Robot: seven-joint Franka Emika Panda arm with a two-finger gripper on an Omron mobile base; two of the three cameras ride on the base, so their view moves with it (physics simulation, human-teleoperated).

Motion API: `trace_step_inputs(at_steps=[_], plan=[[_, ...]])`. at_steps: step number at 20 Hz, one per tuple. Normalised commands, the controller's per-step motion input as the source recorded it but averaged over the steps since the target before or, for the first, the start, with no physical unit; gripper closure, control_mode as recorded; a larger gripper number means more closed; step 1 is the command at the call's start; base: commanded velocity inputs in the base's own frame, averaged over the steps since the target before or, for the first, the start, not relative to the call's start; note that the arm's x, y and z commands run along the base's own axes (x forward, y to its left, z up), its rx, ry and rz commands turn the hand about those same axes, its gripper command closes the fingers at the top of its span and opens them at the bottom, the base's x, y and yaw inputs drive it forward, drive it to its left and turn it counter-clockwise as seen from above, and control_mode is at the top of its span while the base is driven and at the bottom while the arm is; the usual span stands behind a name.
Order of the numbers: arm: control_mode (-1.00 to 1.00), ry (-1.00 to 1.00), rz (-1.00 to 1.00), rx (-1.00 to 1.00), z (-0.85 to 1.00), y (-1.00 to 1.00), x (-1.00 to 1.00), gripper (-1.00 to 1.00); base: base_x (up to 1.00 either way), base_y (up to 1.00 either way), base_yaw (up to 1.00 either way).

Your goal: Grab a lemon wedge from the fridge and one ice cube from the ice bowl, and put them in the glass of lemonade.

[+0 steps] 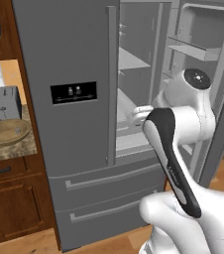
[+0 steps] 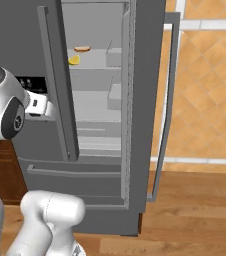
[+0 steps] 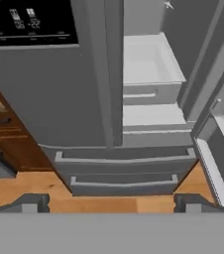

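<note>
Tall grey steel French-door fridge (image 1: 69, 59) with right door swung open, tiny yellow lemon wedge (image 2: 74, 60) on an upper shelf (beside a small orange item (image 2: 82, 49)), two-finger gripper (image 3: 112, 203) spread wide and empty, facing the bottom drawers

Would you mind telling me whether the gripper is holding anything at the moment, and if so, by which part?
Nothing is held. The gripper is open, with its fingertips spread wide and empty, facing the fridge, whose right door stands open.

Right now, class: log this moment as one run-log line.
fridge: right door open | lemon wedge: on upper shelf | gripper: open, empty, facing fridge | ice bowl: on counter by toaster
</note>
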Motion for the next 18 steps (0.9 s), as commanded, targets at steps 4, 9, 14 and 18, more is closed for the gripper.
trace_step_inputs(at_steps=[4,9,14,18], plan=[[-1.0,-0.17,0.0,0.0,0.51,0.3,0.59,-1.0,0.0,0.0,0.0],[-1.0,-0.02,0.0,0.0,0.1,0.05,0.54,-1.0,0.0,0.0,0.0],[-1.0,0.04,0.0,-0.01,-0.18,0.09,0.98,-1.0,0.0,0.0,0.0],[-1.0,0.0,0.0,-0.06,0.07,0.29,0.87,-1.0,0.0,0.0,0.0]])
